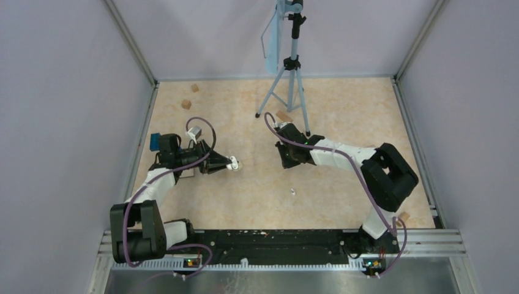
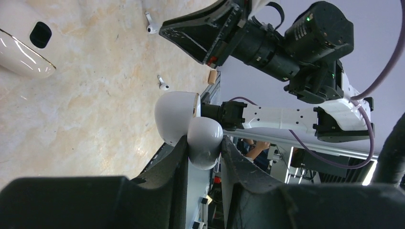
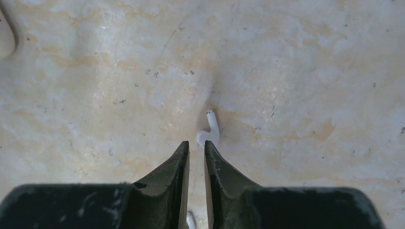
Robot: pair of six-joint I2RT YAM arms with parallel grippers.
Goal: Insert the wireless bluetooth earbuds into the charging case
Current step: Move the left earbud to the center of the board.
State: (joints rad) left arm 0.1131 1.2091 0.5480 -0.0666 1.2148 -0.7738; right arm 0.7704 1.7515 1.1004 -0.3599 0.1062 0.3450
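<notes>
My left gripper (image 2: 203,148) is shut on a white charging case (image 2: 191,124), held above the table with its lid swung open; in the top view it is at the middle left (image 1: 235,164). One white earbud (image 3: 208,131) lies on the table just past the tips of my right gripper (image 3: 196,144), touching neither finger. The right jaws stand a narrow slit apart with nothing between their tips. A small white bit shows low in that slit; I cannot tell what it is. A second earbud (image 1: 293,191) lies loose nearer the arm bases, also visible as earbud (image 2: 163,86).
A tripod (image 1: 287,79) stands at the back centre, close behind the right gripper (image 1: 286,160). Tan wooden blocks (image 1: 186,104) are scattered at the back left and near the right base. Walls enclose three sides.
</notes>
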